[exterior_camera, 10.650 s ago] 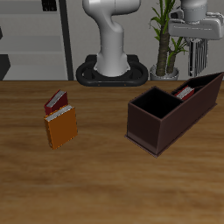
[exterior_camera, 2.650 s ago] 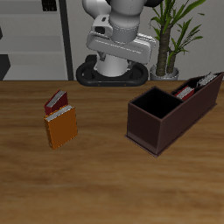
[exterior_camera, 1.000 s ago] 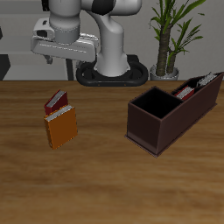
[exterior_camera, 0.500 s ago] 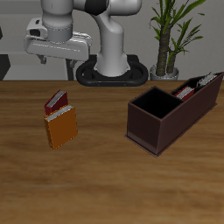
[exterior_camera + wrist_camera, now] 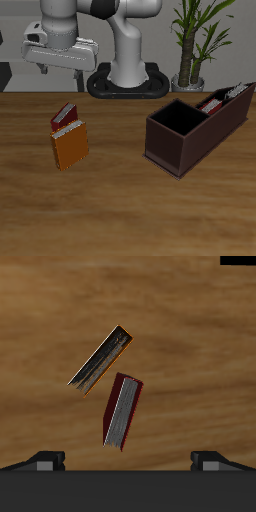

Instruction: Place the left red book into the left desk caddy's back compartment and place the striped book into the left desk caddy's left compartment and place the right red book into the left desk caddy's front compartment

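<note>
- Overhead, the grey two-finger gripper (image 5: 60, 66) hung above the table with jaws spread apart, grasping nothing.
- The small dark-red right red book (image 5: 64, 115) stood directly beneath it, touching a plain orange book (image 5: 70, 146).

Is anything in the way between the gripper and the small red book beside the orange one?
Nothing visible. The gripper hangs above the right red book, with open air below it. The orange book stands close against it on the side nearer the table's front edge, which may crowd the fingers.
</note>
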